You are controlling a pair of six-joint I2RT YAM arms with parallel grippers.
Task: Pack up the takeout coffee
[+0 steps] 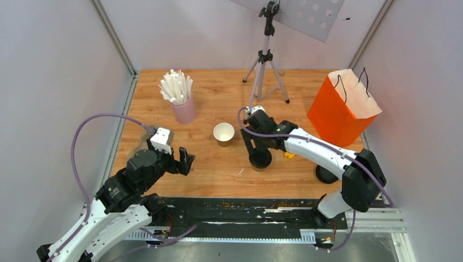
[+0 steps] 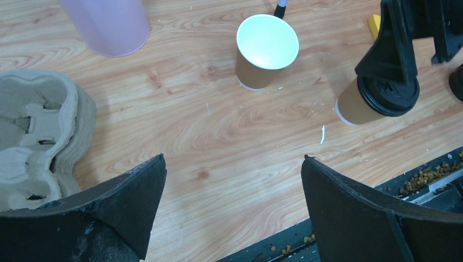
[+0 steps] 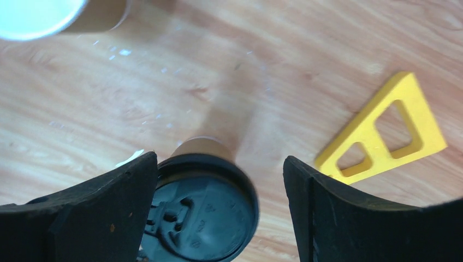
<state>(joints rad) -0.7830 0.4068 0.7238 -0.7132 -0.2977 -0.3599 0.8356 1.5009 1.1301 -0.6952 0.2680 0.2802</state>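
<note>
The takeout coffee (image 1: 260, 161) is a kraft-brown paper cup with a black lid on it, standing at mid-table. It also shows in the left wrist view (image 2: 355, 106) and the right wrist view (image 3: 202, 210). My right gripper (image 1: 260, 153) hangs over it, open (image 3: 221, 158). Its jaws straddle the lid: the left finger (image 3: 109, 207) is against the lid's edge and the right finger (image 3: 349, 213) stands apart. A second kraft cup (image 1: 223, 134) stands open to its left, white inside (image 2: 266, 46). My left gripper (image 1: 184, 161) is open and empty over bare wood (image 2: 233, 158).
A pink cup of white sticks (image 1: 183, 106) stands at the back left. A grey-brown pulp tray (image 2: 33, 136) lies left of my left gripper. An orange paper bag (image 1: 341, 109), a tripod (image 1: 266, 71), a yellow triangular piece (image 3: 382, 131) and a black round object (image 1: 326, 174) are to the right.
</note>
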